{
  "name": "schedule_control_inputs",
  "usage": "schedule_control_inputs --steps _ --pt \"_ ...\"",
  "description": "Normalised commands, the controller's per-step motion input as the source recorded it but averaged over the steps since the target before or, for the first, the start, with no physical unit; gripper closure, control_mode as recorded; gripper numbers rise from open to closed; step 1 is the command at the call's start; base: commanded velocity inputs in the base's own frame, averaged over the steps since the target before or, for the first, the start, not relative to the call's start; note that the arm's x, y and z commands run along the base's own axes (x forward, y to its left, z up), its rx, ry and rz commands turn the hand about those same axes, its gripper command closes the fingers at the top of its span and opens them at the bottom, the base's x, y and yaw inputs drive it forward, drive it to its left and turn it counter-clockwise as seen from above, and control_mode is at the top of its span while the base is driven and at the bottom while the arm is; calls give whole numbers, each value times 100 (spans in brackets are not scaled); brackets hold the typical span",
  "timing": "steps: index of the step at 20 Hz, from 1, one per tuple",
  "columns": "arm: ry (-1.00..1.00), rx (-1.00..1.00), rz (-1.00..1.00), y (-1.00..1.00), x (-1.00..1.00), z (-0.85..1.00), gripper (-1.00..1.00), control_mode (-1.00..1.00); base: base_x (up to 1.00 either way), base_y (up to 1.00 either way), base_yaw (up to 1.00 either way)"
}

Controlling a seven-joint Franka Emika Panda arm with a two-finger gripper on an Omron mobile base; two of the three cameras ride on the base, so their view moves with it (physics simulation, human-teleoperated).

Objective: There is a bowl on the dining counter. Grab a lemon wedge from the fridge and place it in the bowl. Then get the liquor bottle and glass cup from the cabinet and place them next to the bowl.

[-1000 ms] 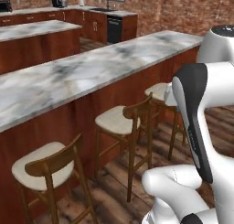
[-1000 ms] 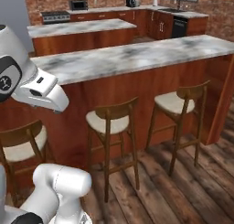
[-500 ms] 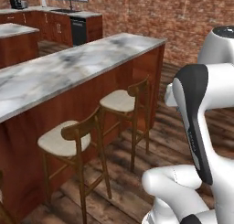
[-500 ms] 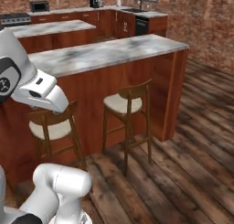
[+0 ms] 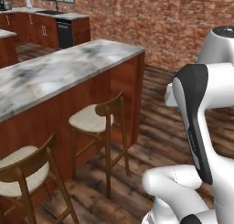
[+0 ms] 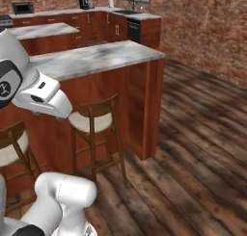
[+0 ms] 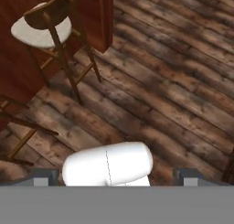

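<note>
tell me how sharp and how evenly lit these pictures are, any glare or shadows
Left base view: soft, the dining counter marble smeared, lighting flat, no glare. Right base view: equally soft, a faint shadow on the floor under the stool. Hand view: the floor planks blur toward the edges, thin shadows beneath the stool legs.

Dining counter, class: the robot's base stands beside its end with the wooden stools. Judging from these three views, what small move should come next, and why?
Probably keep driving the base on toward the kitchen at the back. The dining counter top seen here is bare marble. The gripper is open above plank floor, near a stool, holding nothing. So the fetching is not yet begun.
</note>
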Motion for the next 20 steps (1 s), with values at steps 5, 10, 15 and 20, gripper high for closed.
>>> schedule_control_inputs --steps 5,10,15,20 --pt "0 0 0 0 0 0 -100 100 83 -100 7" --pt "0 0 0 0 0 0 -100 100 66 -100 18" --pt "0 0 0 0 0 0 -100 100 70 -100 20" --pt "0 0 0 0 0 0 -100 100 73 -100 26"
